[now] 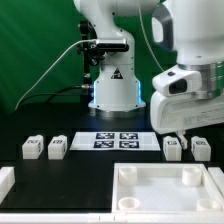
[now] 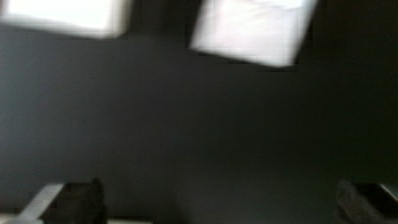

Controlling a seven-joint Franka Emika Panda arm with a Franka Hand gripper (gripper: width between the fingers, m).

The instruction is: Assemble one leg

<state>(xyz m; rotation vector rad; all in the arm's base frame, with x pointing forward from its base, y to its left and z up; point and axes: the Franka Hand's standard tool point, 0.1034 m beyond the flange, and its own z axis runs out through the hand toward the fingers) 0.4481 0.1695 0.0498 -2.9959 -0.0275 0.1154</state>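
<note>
Four legs stand in a row on the black table. Two are at the exterior view's left (image 1: 32,148) (image 1: 57,147) and two at its right (image 1: 172,147) (image 1: 200,148). Each is a stubby white block with a marker tag. My gripper (image 1: 184,128) hangs just above and behind the two right legs, touching neither. In the blurred wrist view the gripper (image 2: 217,205) is open, its dark fingers (image 2: 71,200) wide apart with only black table between them. Two white blurs (image 2: 254,28) (image 2: 71,15) beyond the fingers look like legs.
The marker board (image 1: 115,141) lies in the middle of the row. A large white panel with corner sockets (image 1: 150,198) lies in front. Another white part (image 1: 5,181) sits at the left edge. The robot base (image 1: 115,90) stands behind.
</note>
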